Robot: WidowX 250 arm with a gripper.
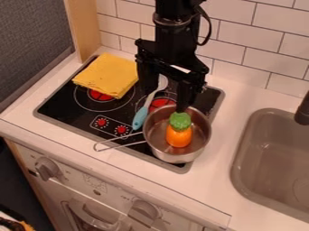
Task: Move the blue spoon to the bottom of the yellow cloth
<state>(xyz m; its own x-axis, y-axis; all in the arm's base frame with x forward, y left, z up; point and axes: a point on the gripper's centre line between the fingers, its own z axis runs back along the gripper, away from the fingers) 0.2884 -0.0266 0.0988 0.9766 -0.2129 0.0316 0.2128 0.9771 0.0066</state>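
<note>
Black and wide open, the gripper [163, 100] hangs over the back right part of the stove, one finger on each side of the spoon's upper part. The blue spoon [140, 117] lies on the black stove top, its blue handle toward the front beside the pot and its pale head toward the back, partly behind the gripper. Whether the fingers touch it, I cannot tell. The folded yellow cloth [109, 75] lies at the stove's back left, to the left of the gripper and spoon, over part of a burner.
A metal pot [158, 149] stands on the stove's front right, holding an orange toy [179, 136] with a green top, right below the gripper's right finger. Its wire handle points left. A sink [265, 158] is at the right, and a tiled wall [241, 40] stands behind.
</note>
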